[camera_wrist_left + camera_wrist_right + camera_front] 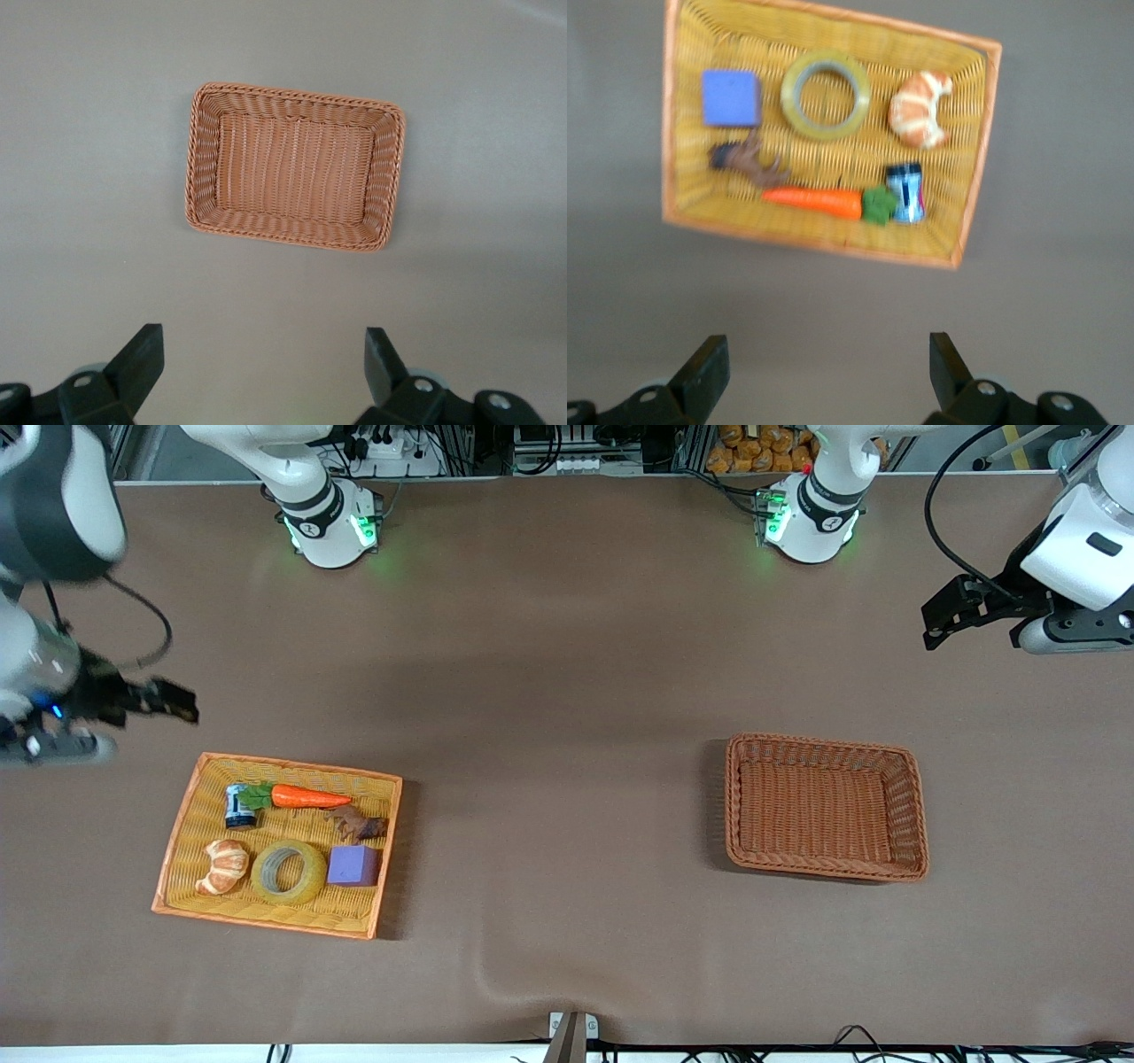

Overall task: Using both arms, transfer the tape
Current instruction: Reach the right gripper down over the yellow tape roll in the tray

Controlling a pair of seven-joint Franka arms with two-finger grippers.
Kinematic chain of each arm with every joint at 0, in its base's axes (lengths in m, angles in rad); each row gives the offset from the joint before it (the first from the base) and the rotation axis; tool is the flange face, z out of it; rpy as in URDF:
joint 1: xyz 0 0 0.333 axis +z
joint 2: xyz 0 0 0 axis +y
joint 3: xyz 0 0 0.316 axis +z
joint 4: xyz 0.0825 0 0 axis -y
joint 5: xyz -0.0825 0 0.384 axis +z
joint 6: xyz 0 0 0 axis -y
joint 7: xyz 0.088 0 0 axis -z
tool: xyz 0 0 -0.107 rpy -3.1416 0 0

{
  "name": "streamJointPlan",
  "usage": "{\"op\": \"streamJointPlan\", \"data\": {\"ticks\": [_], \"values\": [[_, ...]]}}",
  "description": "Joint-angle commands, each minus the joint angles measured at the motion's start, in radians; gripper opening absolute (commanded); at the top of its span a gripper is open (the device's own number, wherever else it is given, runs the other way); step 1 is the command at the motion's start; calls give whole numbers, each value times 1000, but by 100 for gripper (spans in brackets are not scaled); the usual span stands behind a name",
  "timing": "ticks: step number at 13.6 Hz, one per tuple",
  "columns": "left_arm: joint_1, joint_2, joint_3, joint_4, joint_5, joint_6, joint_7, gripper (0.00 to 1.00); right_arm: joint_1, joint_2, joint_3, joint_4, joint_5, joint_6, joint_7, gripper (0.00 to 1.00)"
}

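A brown table (pixel 567 691) fills the scene, with cables and shelving along the edge where the two arm bases glow green. Toward the right arm's end sits a yellow tray (pixel 177 850) holding the tape (pixel 289 872), which lies flat between a croissant (pixel 223 866) and a purple cube (pixel 353 865). Farther from the front camera in the same tray lie a carrot (pixel 306 797), a small can (pixel 239 806) and a brown figure (pixel 357 825), perhaps an animal; it is too small to tell. Toward the left arm's end sits a brown basket (pixel 740 806), well apart from the tray.

The right gripper (pixel 173 701) hangs over bare table just beside the tray's farther edge, fingers (pixel 700 376) spread wide and holding nothing. The left gripper (pixel 943 620) hangs over bare table near the left arm's end, farther from the front camera than the basket, its fingers (pixel 137 359) also wide apart and empty.
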Motion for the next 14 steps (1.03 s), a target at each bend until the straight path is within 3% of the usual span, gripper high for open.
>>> {"op": "streamJointPlan", "data": {"ticks": [1,9,14], "values": [[9,-20,-5,3,-26,-29,13,100,-26,169,8,38,9,164,-40,100],[2,-17,-6,3,-27,-32,12,100,-46,433,6,47,-2,485,-110,100],[2,-17,-6,3,-27,-32,12,100,-33,483,8,44,8,555,15,100]]}}
